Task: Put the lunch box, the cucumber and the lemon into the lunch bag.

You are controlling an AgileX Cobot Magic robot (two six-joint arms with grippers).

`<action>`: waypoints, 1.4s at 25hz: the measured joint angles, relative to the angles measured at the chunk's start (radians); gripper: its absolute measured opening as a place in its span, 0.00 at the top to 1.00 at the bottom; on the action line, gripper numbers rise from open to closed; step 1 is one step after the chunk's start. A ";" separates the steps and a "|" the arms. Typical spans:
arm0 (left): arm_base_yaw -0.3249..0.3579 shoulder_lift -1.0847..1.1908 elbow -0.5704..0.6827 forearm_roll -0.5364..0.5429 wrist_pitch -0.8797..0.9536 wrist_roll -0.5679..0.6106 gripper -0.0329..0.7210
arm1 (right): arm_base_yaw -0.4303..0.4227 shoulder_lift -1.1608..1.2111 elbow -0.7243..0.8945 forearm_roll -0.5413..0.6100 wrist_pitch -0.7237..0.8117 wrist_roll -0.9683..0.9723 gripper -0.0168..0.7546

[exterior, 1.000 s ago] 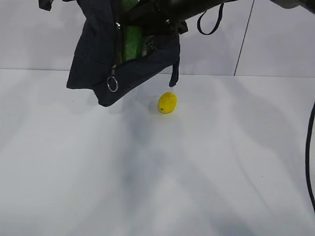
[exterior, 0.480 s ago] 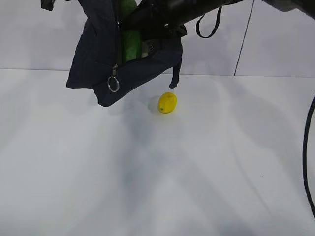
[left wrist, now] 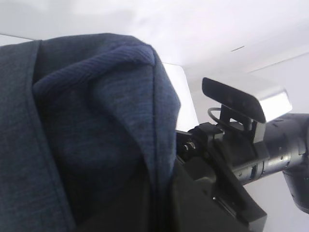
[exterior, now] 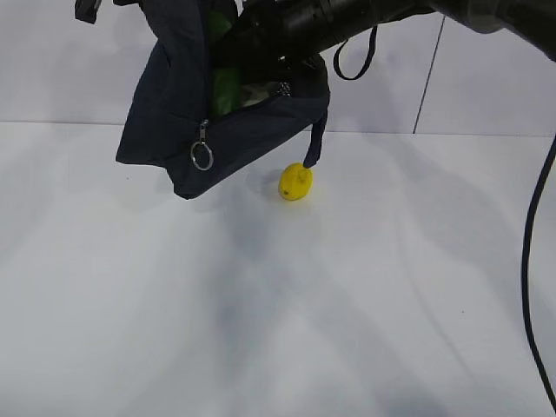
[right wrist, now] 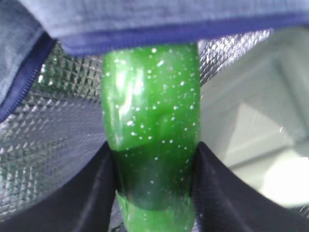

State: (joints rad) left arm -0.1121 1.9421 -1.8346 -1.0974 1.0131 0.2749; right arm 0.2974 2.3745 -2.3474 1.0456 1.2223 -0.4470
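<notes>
lunch bag (exterior: 174, 130): dark navy, hanging in the air above the table (exterior: 278, 304), its mouth turned up and to the right, its zipper ring dangling on the front face.
left hand: pinched together on a fold of the bag's navy cloth at the upper left; the cloth covers the left side of the left wrist view and hides the fingers themselves.
right hand (right wrist: 153, 159): reached into the bag's mouth from the right, its two dark fingers (right wrist: 96, 193) clamped on either side of the cucumber.
cucumber (right wrist: 152, 125): bright green and speckled, held between those fingers, its far end under the bag's rim with silver foil lining around it.
lunch box (right wrist: 260, 140): pale shape inside the bag, just right of the cucumber.
lemon (exterior: 295, 182): on the table below the bag's lower right corner, apart from both hands; a hanging strap end overlaps it in the exterior view.
</notes>
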 joint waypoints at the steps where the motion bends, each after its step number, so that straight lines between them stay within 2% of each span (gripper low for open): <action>1: 0.000 0.000 0.000 0.000 0.002 0.000 0.95 | 0.000 0.000 0.000 0.001 0.000 -0.002 0.53; 10: 0.000 0.000 0.000 -0.002 0.026 0.000 0.95 | 0.000 0.000 0.000 0.003 -0.016 -0.110 0.52; 12: 0.000 0.000 0.000 -0.002 0.026 0.000 0.95 | 0.000 0.000 0.000 0.013 -0.016 -0.143 0.45; 15: 0.000 0.000 0.000 -0.002 0.028 0.000 0.95 | 0.000 0.000 0.000 0.017 -0.019 -0.160 0.25; 17: 0.000 0.000 0.000 -0.002 0.028 0.000 0.95 | 0.000 0.000 0.000 0.017 -0.021 -0.165 0.19; 29: 0.000 0.000 0.000 0.155 -0.020 0.000 0.95 | 0.000 -0.007 0.000 -0.003 -0.002 -0.169 0.22; 32: 0.000 0.000 0.000 0.188 -0.022 0.000 0.95 | 0.000 -0.038 0.000 -0.079 0.000 -0.169 0.22; 35: 0.002 0.000 0.000 0.201 -0.022 0.000 0.95 | 0.000 -0.075 0.000 -0.230 0.005 -0.145 0.22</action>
State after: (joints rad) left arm -0.1101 1.9421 -1.8346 -0.8965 0.9915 0.2749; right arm 0.2974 2.2997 -2.3474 0.8157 1.2272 -0.5918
